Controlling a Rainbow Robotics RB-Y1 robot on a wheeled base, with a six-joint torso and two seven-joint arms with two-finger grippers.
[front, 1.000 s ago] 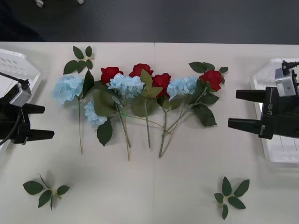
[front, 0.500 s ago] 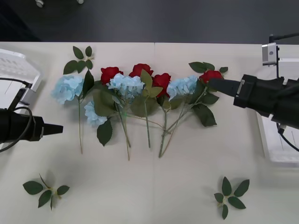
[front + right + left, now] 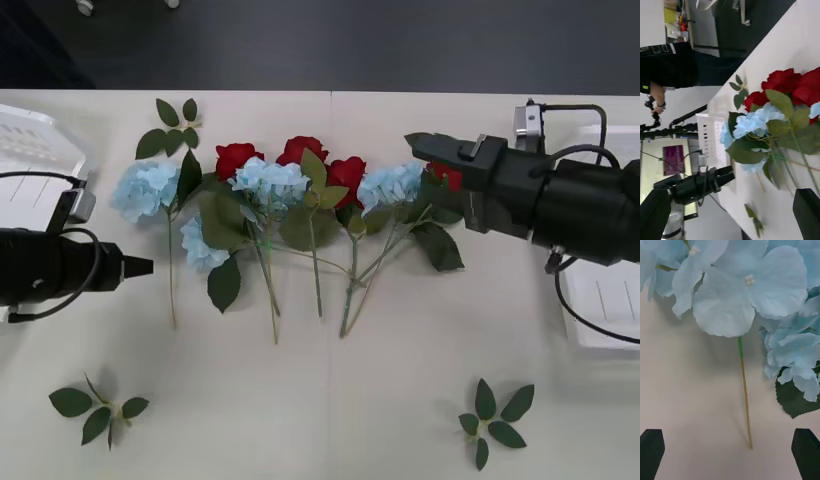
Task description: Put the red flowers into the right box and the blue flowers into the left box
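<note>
The red flowers [image 3: 301, 149] and blue flowers [image 3: 270, 180] lie mixed in a row across the middle of the table, stems toward me. My right gripper [image 3: 425, 147] is open and hovers over the rightmost red rose [image 3: 447, 176], covering most of it. Its wrist view looks along the row of red blooms [image 3: 782, 80] and blue clusters [image 3: 756, 120]. My left gripper [image 3: 145, 267] is open beside the stem of the leftmost blue flower [image 3: 146, 187]. In its wrist view that bloom [image 3: 745, 288] and its thin stem [image 3: 745, 390] lie straight ahead between the fingers. The left box [image 3: 30, 135] and right box [image 3: 605, 300] sit at the table's sides.
Loose green leaf sprigs lie at the near left [image 3: 95, 408], the near right [image 3: 492, 420] and behind the leftmost blue flower [image 3: 170, 128]. The table's far edge runs just behind the flowers, with dark floor beyond it.
Both arms have come in from the sides and turned at the wrist. The right gripper moved left over the rightmost rose, and the left gripper moved right toward the leftmost blue stem.
</note>
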